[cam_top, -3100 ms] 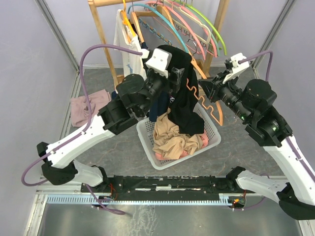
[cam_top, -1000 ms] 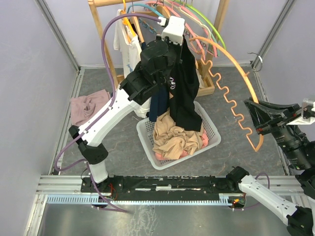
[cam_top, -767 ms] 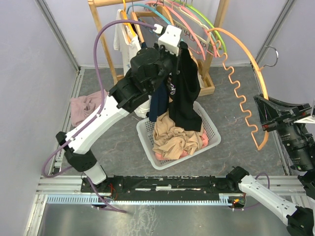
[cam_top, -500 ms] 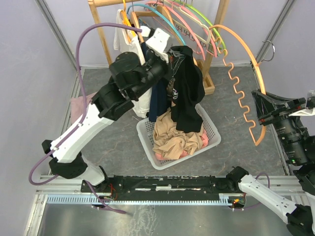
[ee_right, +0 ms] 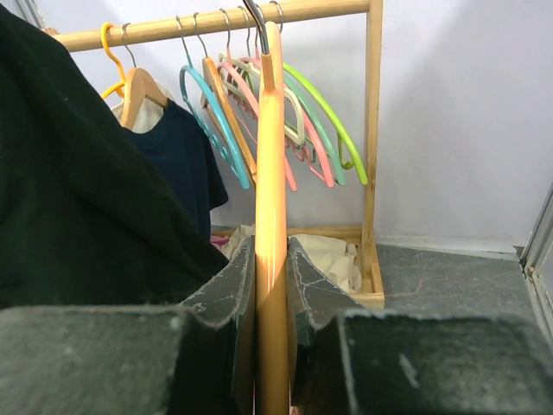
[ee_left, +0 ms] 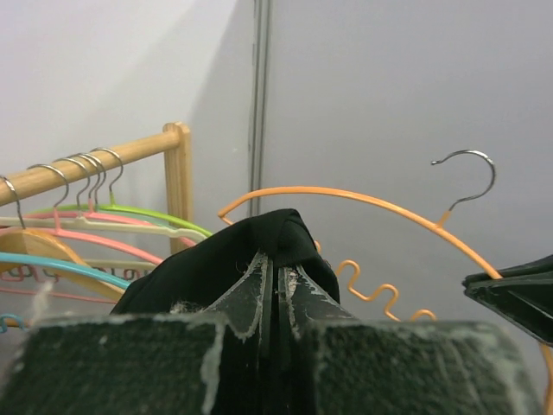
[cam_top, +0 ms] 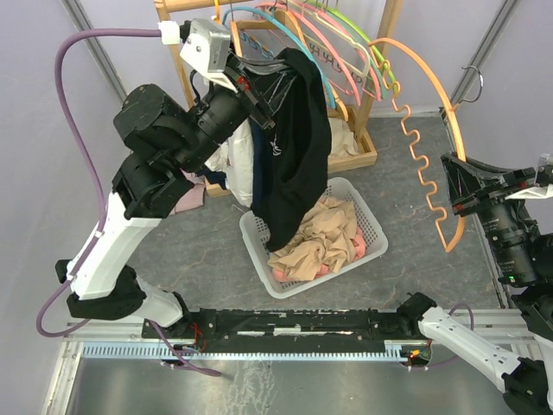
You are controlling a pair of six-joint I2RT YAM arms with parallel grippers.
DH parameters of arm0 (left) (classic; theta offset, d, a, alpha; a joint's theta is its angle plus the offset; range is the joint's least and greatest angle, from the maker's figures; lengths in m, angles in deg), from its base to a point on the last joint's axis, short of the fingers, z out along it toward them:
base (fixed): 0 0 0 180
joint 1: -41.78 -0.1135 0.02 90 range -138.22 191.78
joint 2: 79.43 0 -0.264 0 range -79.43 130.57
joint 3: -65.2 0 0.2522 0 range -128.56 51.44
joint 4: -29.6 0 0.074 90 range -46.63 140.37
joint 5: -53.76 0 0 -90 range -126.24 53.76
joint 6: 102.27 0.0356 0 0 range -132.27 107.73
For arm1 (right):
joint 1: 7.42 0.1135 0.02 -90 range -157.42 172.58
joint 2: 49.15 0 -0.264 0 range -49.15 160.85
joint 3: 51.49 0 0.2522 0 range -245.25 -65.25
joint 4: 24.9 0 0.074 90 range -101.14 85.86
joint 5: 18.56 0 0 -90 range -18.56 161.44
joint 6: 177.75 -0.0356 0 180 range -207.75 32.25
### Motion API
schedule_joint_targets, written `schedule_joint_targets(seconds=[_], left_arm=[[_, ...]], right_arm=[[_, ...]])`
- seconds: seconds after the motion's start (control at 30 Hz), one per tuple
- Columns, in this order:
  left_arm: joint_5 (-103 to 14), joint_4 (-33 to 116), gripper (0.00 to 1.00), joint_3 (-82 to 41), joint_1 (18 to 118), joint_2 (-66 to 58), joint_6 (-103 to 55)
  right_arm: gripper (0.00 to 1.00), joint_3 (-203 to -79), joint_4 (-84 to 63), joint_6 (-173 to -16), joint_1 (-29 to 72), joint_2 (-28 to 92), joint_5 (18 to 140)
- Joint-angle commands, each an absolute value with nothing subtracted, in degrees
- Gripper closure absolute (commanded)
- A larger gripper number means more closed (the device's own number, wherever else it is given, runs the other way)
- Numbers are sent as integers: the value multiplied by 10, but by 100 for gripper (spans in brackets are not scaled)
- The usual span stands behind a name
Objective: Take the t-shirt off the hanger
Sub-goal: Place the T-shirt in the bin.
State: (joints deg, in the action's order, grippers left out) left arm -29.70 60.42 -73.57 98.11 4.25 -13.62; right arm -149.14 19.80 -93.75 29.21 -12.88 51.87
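Over grey floor (cam_top: 380, 181): t-shirt (cam_top: 294, 156) in clenched left hand (ee_left: 276, 277), hanger (ee_right: 270, 130) in clenched right hand (ee_right: 270, 268)

The right gripper (ee_right: 270, 268) clamps the orange hanger (ee_right: 270, 130), upright at frame centre. The black t-shirt (ee_right: 78, 190) fills the left side. Coloured hangers (ee_right: 302, 130) hang from a wooden rail (ee_right: 324, 9) along the top.

Bright even light, soft shadows, wrist foregrounds seemingly blurred
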Motion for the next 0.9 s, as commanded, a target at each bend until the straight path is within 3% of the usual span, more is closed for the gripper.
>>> schedule_joint_targets(seconds=[0.0,0.37,0.7,0.77,0.87], left_arm=[[-334,587,97,-724,983,25,-201],[-260,591,97,-486,1016,-8,-232],[-158,610,97,-329,1039,34,-264],[-150,606,88,-305,1038,43,-277],[-148,605,61,-281,1039,57,-296]], right_arm=[[98,-1504,152,-932,292,-122,515],[99,-1491,154,-932,293,-121,511],[99,-1473,150,-931,293,-116,508],[99,-1467,148,-931,292,-115,511],[99,-1462,145,-931,292,-111,514]])
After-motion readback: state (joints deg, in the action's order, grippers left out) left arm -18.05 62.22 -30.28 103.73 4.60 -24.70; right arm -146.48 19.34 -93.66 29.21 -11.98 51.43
